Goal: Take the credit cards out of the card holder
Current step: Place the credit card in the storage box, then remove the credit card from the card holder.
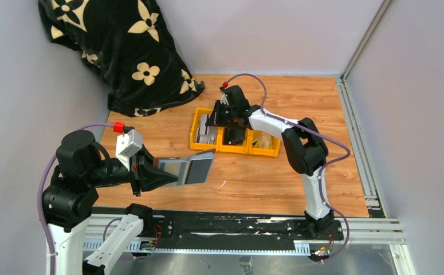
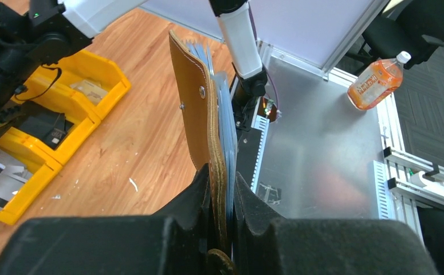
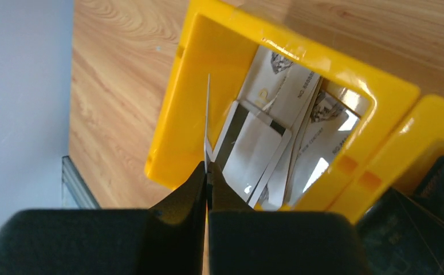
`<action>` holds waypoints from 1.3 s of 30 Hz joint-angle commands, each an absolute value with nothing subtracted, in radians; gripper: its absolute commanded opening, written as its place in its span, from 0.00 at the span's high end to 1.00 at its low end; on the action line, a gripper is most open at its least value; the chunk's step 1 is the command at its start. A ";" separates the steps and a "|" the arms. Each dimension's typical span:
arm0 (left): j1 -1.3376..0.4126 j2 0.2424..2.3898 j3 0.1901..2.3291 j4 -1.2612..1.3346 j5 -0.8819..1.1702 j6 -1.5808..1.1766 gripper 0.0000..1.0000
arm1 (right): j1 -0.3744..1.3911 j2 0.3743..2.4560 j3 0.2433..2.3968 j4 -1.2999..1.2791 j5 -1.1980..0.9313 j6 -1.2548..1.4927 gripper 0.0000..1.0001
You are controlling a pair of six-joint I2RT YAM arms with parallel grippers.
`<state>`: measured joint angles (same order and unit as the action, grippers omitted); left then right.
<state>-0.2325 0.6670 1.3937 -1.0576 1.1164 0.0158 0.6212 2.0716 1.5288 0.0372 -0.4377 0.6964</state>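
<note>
The holder point(image 1: 185, 170), stiff brown leather with a grey inner face, is pinched by the left gripper point(image 2: 222, 179) above the near left of the table point(image 1: 299, 183). A thin, rigid card point(image 3: 207, 114) is clamped edge-on by the right gripper point(image 3: 207, 172) over the far yellow plastic bin point(image 3: 208, 40). A drop seems in hand; the jaws need only be parted.

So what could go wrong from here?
1. The right fingers pinch the card by one thin edge above the yellow bin, near its wall. Released here, it might land on the rim or outside.
2. The left fingers hold the card holder upright by its lower edge, with the cards inside fanning out. One might slip free.
</note>
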 commanded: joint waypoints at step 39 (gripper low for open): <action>-0.236 0.663 1.355 -1.098 1.170 0.096 1.00 | 0.669 1.262 1.346 0.069 -0.830 0.459 0.22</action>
<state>-0.2325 0.6617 1.3708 -1.0706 1.1183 0.0292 0.6876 1.3403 1.3861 -0.0082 -0.5186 0.4789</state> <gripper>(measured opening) 0.151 0.756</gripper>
